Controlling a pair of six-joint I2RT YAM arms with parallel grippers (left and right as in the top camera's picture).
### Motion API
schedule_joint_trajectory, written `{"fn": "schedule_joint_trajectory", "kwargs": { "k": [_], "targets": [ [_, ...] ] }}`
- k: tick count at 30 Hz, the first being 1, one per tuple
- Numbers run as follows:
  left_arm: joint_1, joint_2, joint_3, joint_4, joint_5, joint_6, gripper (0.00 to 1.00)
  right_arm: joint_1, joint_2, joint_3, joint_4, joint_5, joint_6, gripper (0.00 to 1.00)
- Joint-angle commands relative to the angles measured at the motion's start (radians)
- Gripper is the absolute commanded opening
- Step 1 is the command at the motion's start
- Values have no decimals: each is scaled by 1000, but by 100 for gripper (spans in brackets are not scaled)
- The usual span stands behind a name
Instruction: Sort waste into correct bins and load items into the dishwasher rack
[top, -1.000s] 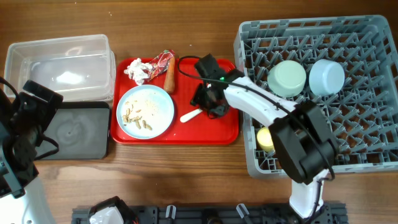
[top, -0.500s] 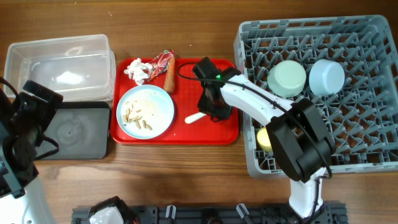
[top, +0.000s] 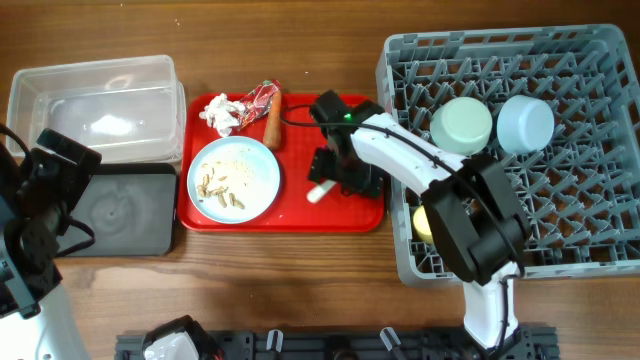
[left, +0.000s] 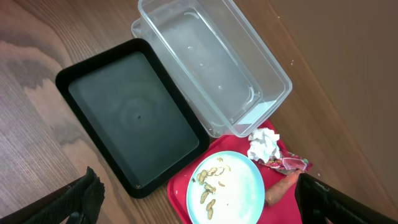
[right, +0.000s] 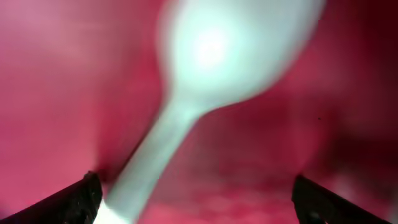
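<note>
My right gripper (top: 335, 178) is low over the red tray, open, its fingers either side of the white plastic spoon (top: 318, 192). In the right wrist view the spoon (right: 233, 37) fills the frame, blurred, between the spread fingers (right: 202, 199), with its handle near the left finger. The pale-blue plate (top: 233, 178) holds beige food scraps (top: 220, 190). The tissue (top: 220, 113), red wrapper (top: 258, 102) and carrot lie at the tray's back. My left gripper (left: 199, 208) is open and empty, high above the black tray (left: 130, 112) and clear tub (left: 211, 62).
The grey rack (top: 560, 230) on the right holds two bowls upside down (top: 461, 125) (top: 525, 122) and the yellow cup (top: 427, 222) at its front left. The red tray (top: 355, 215) sits between the bins and the rack. The left arm stands at the table's left edge.
My right gripper has moved toward the tray's front and dropped close over the spoon, which has shifted a little to the right. The left arm has not moved.
</note>
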Motion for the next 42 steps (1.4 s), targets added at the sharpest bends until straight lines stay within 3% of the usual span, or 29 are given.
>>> {"fn": "schedule_joint_trajectory", "kwargs": {
  "k": [1, 5, 8, 9, 10, 12, 15, 19, 20, 21, 23, 25, 37, 42],
  "targets": [
    [6, 1, 3, 3, -18, -10, 100, -16, 42, -5, -57, 116, 29, 100],
    [6, 1, 3, 3, -18, -10, 100, -19, 42, -5, -144, 274, 4, 100],
    [6, 1, 3, 3, -18, -10, 100, -19, 42, -5, -29, 142, -157, 100],
    [6, 1, 3, 3, -18, -10, 100, -19, 42, -5, 18, 38, -255, 93],
    [6, 1, 3, 3, -18, -10, 100, -19, 42, -5, 58, -68, -320, 63],
    [6, 1, 3, 3, -18, -10, 100, -19, 42, -5, 89, -146, -249, 33],
    [6, 1, 3, 3, -18, -10, 100, -19, 43, -5, 73, -93, -146, 23],
    [6, 1, 3, 3, -18, -10, 100, -19, 43, -5, 29, -52, -101, 22],
    [6, 1, 3, 3, -18, -10, 100, -19, 43, -5, 30, -13, -102, 13],
    [6, 1, 3, 3, -18, -10, 100, -19, 43, -5, 40, 20, -119, 11],
    [6, 1, 3, 3, -18, -10, 100, -19, 43, -5, 95, 43, -292, 4],
    [6, 1, 3, 3, -18, -10, 100, -19, 42, -4, 108, 35, -358, 4],
    [6, 1, 3, 3, -18, -10, 100, -22, 31, 10, 108, 36, -365, 4],
    [6, 1, 3, 3, -18, -10, 100, -20, 30, 11, 175, -101, -623, 4]
  ]
}}
